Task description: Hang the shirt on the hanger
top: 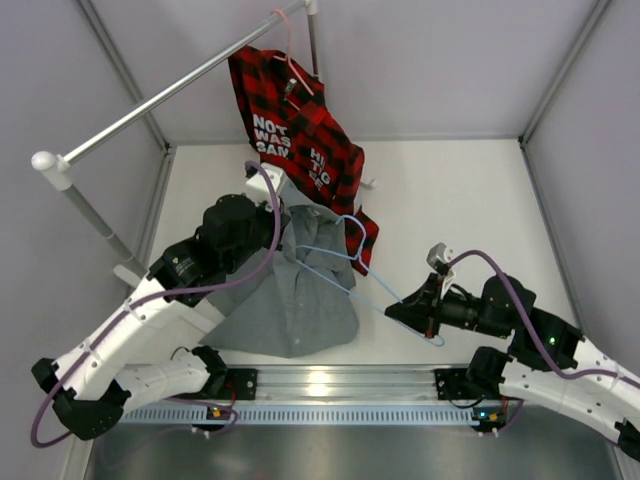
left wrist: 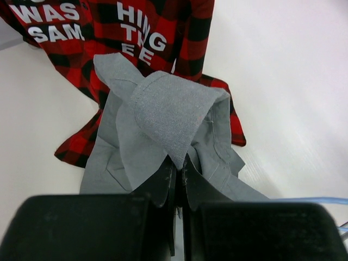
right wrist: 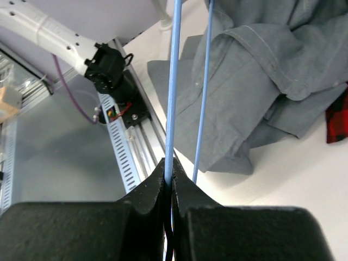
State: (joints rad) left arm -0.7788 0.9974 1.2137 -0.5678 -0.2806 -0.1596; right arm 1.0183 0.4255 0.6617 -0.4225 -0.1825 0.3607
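White table (top: 460,200) carries the shirt (top: 290,295), crumpled between our arms with its top raised. Our left gripper (left wrist: 178,163) pinches a fold of it. Our right gripper (right wrist: 168,175) is clamped on the hanger (right wrist: 173,81), whose far end overlaps the shirt. A plaid shirt (top: 295,130) hangs behind.

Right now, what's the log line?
left gripper: shut on grey shirt | right gripper: shut on blue hanger | shirt: not yet hung
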